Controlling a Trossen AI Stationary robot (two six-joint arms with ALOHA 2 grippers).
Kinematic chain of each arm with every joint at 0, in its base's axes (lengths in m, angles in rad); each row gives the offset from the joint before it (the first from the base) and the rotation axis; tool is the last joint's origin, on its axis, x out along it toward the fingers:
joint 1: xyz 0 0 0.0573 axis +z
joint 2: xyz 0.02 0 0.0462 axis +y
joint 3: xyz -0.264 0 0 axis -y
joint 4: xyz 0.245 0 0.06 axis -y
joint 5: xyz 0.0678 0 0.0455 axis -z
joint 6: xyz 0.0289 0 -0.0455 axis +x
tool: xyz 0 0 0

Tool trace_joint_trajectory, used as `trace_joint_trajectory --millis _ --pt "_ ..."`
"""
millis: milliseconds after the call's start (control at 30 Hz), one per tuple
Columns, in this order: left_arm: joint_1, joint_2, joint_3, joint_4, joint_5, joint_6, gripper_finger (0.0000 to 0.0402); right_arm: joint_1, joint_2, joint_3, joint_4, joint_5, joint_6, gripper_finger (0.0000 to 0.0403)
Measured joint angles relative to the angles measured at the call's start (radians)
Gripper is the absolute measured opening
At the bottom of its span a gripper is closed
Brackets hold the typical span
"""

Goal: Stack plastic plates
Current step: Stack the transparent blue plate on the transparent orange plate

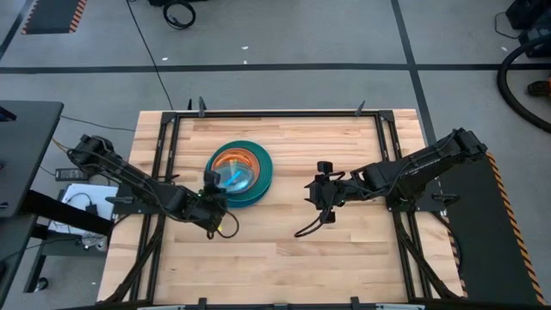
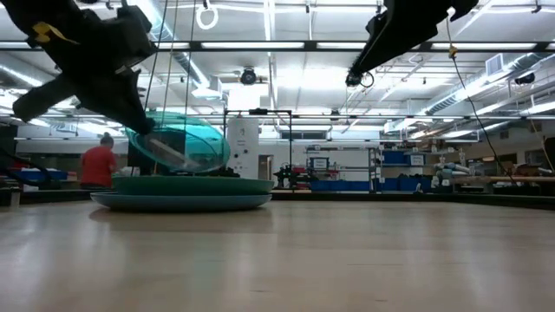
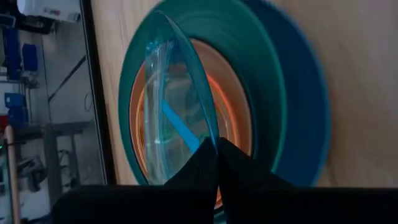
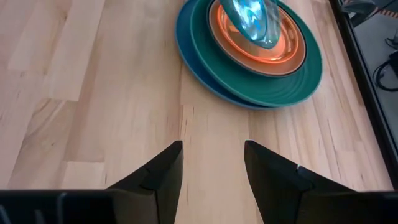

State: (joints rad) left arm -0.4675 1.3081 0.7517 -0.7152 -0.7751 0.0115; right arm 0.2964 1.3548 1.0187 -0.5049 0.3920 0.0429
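A stack of plates sits on the table's far left-middle: a large blue plate at the bottom, a teal plate on it and an orange plate on top. Above them a translucent cyan plate stands tilted, held by my left gripper, which is shut on it at the stack's near-left side. My right gripper is open and hovers over bare wood to the right of the stack. The other plates are in view. My left gripper pinches the cyan plate's rim between its two fingers, coming at it from the stack's near-left side. The plate is tilted steeply, held edge up, opposite edge down by the orange plate. Whether that edge touches, I cannot tell.
A black metal frame runs along the table's far edge and down both sides. Bare wood lies between the stack and my right gripper and across the near half. A person in red stands far behind the table.
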Motion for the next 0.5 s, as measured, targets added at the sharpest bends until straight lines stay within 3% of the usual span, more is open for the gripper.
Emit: trace_joint_trajectory --millis 300,500 --pt "0.046 0.069 0.000 -0.015 -0.052 0.103 0.0011 -0.005 0.002 -0.070 0.143 0.005 0.013 0.0181" --pt "0.090 0.113 -0.012 -0.032 -0.063 0.105 0.0011 -0.004 0.002 -0.174 0.377 0.034 0.055 0.0181"
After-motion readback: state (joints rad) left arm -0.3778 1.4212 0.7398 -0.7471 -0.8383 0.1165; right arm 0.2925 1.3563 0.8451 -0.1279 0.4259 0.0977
